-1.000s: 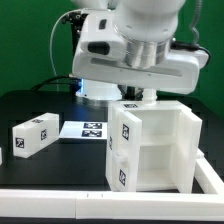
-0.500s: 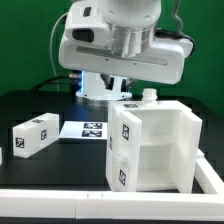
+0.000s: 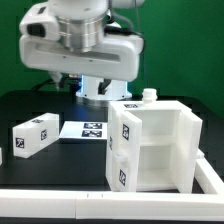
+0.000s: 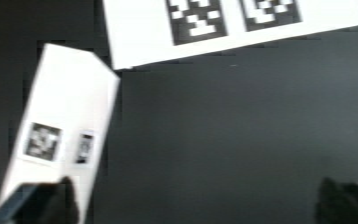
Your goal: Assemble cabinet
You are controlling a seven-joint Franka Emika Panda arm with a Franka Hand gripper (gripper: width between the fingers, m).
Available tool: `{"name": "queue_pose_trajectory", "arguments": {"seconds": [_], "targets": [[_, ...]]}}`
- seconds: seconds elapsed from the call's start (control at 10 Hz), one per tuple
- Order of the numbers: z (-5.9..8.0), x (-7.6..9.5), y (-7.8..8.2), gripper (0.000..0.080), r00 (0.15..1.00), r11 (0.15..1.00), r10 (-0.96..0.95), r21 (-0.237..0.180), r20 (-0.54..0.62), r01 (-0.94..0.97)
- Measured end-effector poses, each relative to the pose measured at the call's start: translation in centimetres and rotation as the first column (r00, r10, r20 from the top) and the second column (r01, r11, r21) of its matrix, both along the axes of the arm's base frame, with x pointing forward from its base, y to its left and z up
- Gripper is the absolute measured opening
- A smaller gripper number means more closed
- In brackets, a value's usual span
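The cabinet's open white shell (image 3: 152, 147) stands at the exterior view's right, tags on its front panel and a small white peg (image 3: 149, 95) on its top. A loose white tagged block (image 3: 35, 133) lies at the left and shows as a long white bar (image 4: 64, 125) in the wrist view. My gripper (image 4: 194, 205) is open over dark table, one dark fingertip (image 4: 34, 205) by the block's end and the other (image 4: 354, 200) far across, with nothing between them. The arm's white hand (image 3: 85, 45) hangs high, left of the shell.
The marker board (image 3: 88, 129) lies flat between block and shell, and also shows in the wrist view (image 4: 202, 25). Another white piece (image 3: 3, 150) pokes in at the left edge. A white rail (image 3: 60, 203) borders the table's front.
The hand has swung from above the cabinet's top toward the exterior view's left. The jaws have gone from shut to wide open, and the peg on top now stands uncovered.
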State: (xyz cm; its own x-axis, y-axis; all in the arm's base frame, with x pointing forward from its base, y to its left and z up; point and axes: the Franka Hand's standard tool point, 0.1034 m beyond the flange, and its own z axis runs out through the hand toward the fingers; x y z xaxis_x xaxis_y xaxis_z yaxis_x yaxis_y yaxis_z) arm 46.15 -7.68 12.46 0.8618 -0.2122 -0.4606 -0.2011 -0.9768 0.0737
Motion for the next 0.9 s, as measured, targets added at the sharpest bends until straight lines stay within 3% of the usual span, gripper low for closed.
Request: {"name": "queue_pose_trajectory", "arguments": {"seconds": [0.1,0.4,0.5,0.7,0.8,0.9], "targets": [[0.0,0.2,0.4,0.0772,1.000,1.000,0.010,0.002,0.003,-0.010],[0.0,0.2,0.4,0.0794,1.000,1.000,0.010,0.002,0.002,-0.010],[-0.2,0.1,0.0,0.0797,1.000,1.000,0.007,0.028,-0.001,-0.007],[-1.3,-0.5,-4.8,0.0796,0.990,0.989,-0.121,0.080,-0.071,0.127],[-2.1,-0.4,-6.1,0.0796,0.982,0.983,-0.147,0.092,-0.117,0.158],[-2.5,0.0,-6.4,0.0796,0.983,0.984,-0.139,0.094,-0.122,0.150]]}}
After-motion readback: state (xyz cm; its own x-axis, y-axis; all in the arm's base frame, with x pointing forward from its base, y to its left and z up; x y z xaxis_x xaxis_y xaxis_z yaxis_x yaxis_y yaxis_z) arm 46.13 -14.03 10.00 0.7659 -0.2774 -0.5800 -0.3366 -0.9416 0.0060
